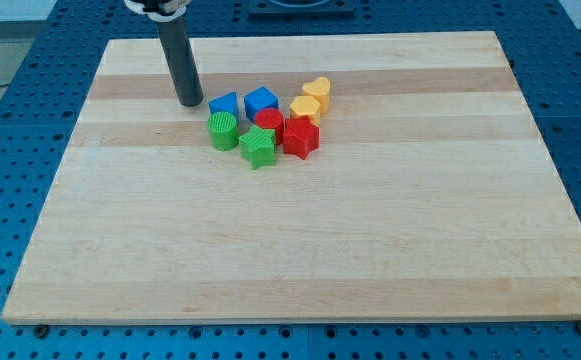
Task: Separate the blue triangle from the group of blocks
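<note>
1. My rod stands near-upright by the board's top-left corner; my tip (191,103) has no jaws and holds nothing.
2. Blue triangle (224,105) just right of tip, apparently touching the green cylinder (223,130).

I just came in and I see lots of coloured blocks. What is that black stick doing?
That stick is a robot arm's rod. My tip rests on the wooden board, just to the view's left of the blue triangle, with a small gap between them. The triangle sits at the left edge of a tight bunch: a blue cube, green cylinder, green star, red star, yellow heart and yellow hexagon. It has not been separated yet.
</note>
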`<move>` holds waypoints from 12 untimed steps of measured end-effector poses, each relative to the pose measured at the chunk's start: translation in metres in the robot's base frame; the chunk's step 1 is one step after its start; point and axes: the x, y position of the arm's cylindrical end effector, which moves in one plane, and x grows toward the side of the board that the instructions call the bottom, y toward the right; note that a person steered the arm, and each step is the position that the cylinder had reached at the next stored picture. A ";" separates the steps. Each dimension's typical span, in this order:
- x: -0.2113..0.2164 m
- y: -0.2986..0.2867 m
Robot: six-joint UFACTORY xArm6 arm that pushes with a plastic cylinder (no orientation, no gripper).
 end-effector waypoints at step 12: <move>0.033 0.003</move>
